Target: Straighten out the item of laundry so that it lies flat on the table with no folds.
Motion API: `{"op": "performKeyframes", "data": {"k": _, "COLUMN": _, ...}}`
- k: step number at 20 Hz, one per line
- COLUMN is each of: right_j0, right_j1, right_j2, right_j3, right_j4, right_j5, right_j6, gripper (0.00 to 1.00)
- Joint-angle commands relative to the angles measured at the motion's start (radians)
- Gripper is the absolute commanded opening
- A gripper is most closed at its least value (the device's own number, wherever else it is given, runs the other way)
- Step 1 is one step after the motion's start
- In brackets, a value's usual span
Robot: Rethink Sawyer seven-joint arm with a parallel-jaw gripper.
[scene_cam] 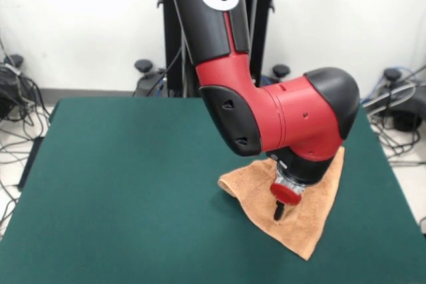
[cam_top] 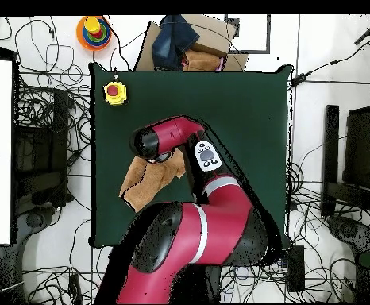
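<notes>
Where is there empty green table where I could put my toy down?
The table is bare green all across the front view's left side, from the towel out to the left edge. A narrower bare strip runs between the towel and the right edge. It is crowded around the towel, where the gripper comes down onto it. Overhead, a yellow box with a red button takes one corner.

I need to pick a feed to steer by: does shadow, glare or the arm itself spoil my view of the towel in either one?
Front view: even light, no glare; the towel shows clearly, with the gripper low over it and only a soft shadow at its left edge. Overhead view: the arm hides much of the towel and the gripper entirely.
</notes>
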State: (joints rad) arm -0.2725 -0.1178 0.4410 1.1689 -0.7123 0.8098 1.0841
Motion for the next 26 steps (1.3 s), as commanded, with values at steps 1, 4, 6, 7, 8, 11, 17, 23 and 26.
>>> {"op": "performKeyframes", "data": {"k": 1, "right_j0": -0.016, "right_j1": 0.042, "right_j2": -0.023, "right_j3": 0.037, "right_j4": -0.027, "right_j5": 0.073, "right_j6": -0.122, "gripper": 1.0}}
{"op": "performKeyframes", "data": {"k": 4, "right_j0": -0.018, "right_j1": 0.011, "right_j2": -0.024, "right_j3": 0.089, "right_j4": -0.012, "right_j5": 0.085, "right_j6": -0.104, "gripper": 1.0}}
{"op": "performKeyframes", "data": {"k": 6, "right_j0": -0.021, "right_j1": 0.008, "right_j2": -0.022, "right_j3": 0.097, "right_j4": -0.006, "right_j5": 0.092, "right_j6": -0.107, "gripper": 1.0}}
{"op": "performKeyframes", "data": {"k": 7, "right_j0": -0.025, "right_j1": 0.017, "right_j2": -0.013, "right_j3": 0.086, "right_j4": 0.004, "right_j5": 0.117, "right_j6": -0.129, "gripper": 1.0}}
{"op": "performKeyframes", "data": {"k": 8, "right_j0": -0.026, "right_j1": 0.02, "right_j2": -0.011, "right_j3": 0.083, "right_j4": 0.004, "right_j5": 0.122, "right_j6": -0.136, "gripper": 1.0}}
{"op": "performKeyframes", "data": {"k": 11, "right_j0": -0.036, "right_j1": 0.026, "right_j2": 0.008, "right_j3": 0.085, "right_j4": 0.024, "right_j5": 0.172, "right_j6": -0.179, "gripper": 1.0}}
{"op": "performKeyframes", "data": {"k": 17, "right_j0": -0.064, "right_j1": 0.005, "right_j2": 0.032, "right_j3": 0.176, "right_j4": 0.059, "right_j5": 0.204, "right_j6": -0.195, "gripper": 1.0}}
{"op": "performKeyframes", "data": {"k": 23, "right_j0": -0.09, "right_j1": 0.055, "right_j2": 0.06, "right_j3": 0.158, "right_j4": 0.073, "right_j5": 0.24, "right_j6": -0.245, "gripper": 1.0}}
{"op": "performKeyframes", "data": {"k": 26, "right_j0": -0.093, "right_j1": 0.066, "right_j2": 0.067, "right_j3": 0.148, "right_j4": 0.066, "right_j5": 0.233, "right_j6": -0.253, "gripper": 1.0}}
